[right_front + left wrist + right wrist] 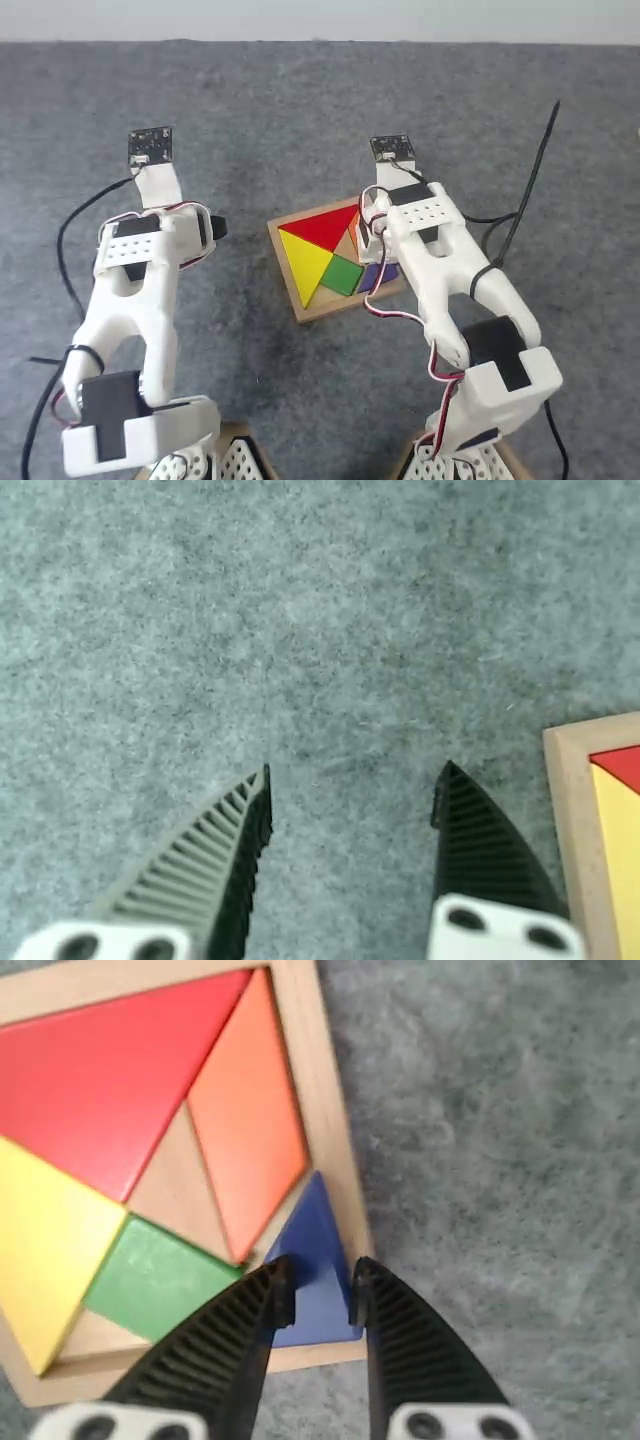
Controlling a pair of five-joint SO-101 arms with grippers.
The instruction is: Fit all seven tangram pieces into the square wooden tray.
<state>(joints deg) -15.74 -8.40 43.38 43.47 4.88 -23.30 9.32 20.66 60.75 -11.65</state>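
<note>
Right gripper (320,1288): jaws narrow, set against the two sloping flanks of the small blue wooden triangle (314,1228); I judge the piece held.

Location of the piece: at one corner of the square wooden tray (322,1110), overlapping the rim rather than lying flat inside; its apex points along the rim, just beside the orange parallelogram (245,1120).

Seated flat in the tray: the large red triangle (110,1070); the large yellow triangle (50,1240); the green square (160,1280); the orange parallelogram. Bare tray floor shows as a triangular gap (175,1195) between these four pieces, and again as a patch beside the green square near the rim.

Handling, as I judge it: thin, rigid, light painted wood; it will not flex or crush under the pads; the painted surface looks smooth and probably slippery. The flanks converge, so squeezing them tends to wedge the piece out towards its apex; I would hold it near the wide base, pads low on the edges, with moderate force. It must drop level into a gap; a tilted corner will catch on the rim or on a neighbour.

Left gripper (355,770): jaws wide apart, nothing between them; it hangs over the grey carpet (300,600), near the tray's corner.
</note>
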